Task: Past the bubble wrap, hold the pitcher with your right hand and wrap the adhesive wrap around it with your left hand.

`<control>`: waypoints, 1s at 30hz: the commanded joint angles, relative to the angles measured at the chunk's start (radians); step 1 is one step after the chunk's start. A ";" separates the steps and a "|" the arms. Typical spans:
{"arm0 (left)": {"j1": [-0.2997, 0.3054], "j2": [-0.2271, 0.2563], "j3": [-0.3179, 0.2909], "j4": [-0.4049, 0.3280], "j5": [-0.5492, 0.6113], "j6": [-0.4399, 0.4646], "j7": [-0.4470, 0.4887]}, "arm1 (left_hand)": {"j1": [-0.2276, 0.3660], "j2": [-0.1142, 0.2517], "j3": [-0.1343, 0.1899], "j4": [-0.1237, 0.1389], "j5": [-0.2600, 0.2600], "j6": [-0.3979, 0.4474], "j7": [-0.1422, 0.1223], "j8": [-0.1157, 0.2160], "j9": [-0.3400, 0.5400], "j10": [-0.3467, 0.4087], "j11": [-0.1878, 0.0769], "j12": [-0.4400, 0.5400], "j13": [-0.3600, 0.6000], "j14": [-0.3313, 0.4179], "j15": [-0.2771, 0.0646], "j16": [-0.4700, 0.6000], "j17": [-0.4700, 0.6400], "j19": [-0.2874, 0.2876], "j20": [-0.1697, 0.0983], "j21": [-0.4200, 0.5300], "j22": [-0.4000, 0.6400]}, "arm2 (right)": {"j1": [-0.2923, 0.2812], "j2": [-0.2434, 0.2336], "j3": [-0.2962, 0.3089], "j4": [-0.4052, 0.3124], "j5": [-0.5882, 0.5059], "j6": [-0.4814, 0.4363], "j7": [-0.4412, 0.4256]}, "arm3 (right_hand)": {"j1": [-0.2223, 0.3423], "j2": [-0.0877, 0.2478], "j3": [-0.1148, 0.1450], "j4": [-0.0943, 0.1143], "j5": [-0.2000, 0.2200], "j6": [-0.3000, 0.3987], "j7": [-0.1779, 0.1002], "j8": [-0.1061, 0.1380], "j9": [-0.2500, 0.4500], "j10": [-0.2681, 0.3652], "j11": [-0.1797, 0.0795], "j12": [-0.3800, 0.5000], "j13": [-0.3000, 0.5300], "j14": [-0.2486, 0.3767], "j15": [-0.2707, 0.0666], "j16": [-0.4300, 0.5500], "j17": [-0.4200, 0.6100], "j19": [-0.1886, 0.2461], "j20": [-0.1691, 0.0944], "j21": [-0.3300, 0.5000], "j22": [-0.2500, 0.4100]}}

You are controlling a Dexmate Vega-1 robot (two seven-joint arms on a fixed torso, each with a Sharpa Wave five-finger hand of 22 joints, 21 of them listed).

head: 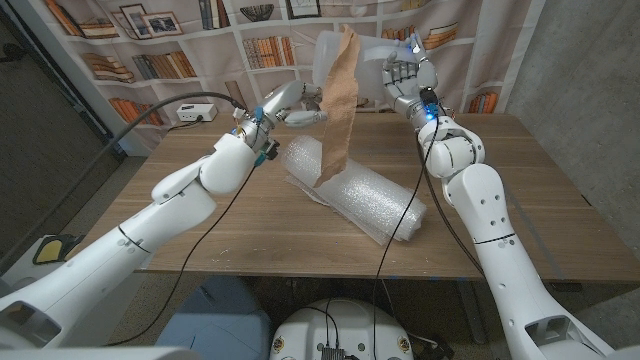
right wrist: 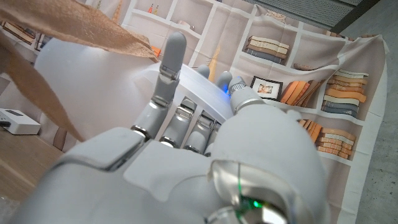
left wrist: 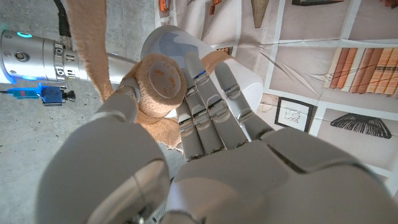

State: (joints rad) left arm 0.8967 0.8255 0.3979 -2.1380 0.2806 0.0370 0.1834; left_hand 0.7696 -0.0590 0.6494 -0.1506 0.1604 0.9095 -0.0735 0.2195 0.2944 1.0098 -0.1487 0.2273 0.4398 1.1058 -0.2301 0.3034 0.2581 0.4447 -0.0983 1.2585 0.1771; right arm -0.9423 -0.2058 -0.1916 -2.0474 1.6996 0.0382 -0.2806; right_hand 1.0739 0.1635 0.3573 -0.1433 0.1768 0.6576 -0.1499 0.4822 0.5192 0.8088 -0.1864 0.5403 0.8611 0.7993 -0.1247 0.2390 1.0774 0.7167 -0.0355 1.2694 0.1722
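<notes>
Right hand (head: 403,75) is gripping the white pitcher (head: 345,62), holding it up in the air above the table (head: 540,190). Left hand (head: 290,105) is holding the roll of tan adhesive wrap (left wrist: 158,81) against the pitcher. One strip of wrap (head: 338,110) is hanging down to the bubble wrap (head: 365,200), which is lying on the table.

Staged lab/robot test setup, not a real home: bookshelf backdrop (head: 170,50) is a printed cloth w/ folds and wrinkles, hung behind a wooden tabletop (head: 250,225); bare concrete wall (head: 590,60) at the side, cables (head: 150,112) trailing across.
</notes>
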 commanded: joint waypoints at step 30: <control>-0.050 -0.002 -0.061 0.001 -0.033 -0.043 -0.069 | 0.223 0.228 0.000 -0.004 0.007 0.038 -0.024 0.000 0.001 0.015 -0.005 0.005 0.001 0.005 -0.003 0.005 0.000 0.010 -0.001 -0.004 0.000 | -0.077 -0.024 -0.084 -0.058 0.032 -0.028 0.026 | 0.002 -0.006 0.001 -0.004 -0.001 0.002 0.006 0.005 0.000 0.033 0.006 0.003 -0.003 0.255 -0.109 0.006 0.006 -0.227 -0.079 -0.036 0.003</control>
State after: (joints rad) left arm 0.8452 0.8248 0.3571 -2.1510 0.2788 0.0184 0.1112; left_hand 0.7700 -0.0593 0.6476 -0.1518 0.1632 0.9203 -0.0734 0.2124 0.2911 1.0165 -0.1555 0.2256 0.4385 1.1078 -0.2281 0.3034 0.2553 0.4449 -0.0982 1.2586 0.1772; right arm -1.0243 -0.2257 -0.2535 -2.1117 1.7619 0.0018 -0.2587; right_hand 1.0739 0.1635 0.3573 -0.1433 0.1767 0.6580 -0.1466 0.4822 0.5193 0.8430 -0.1813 0.5403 0.8558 0.8142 -0.1399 0.2399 1.0814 0.6644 0.0164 1.2343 0.1723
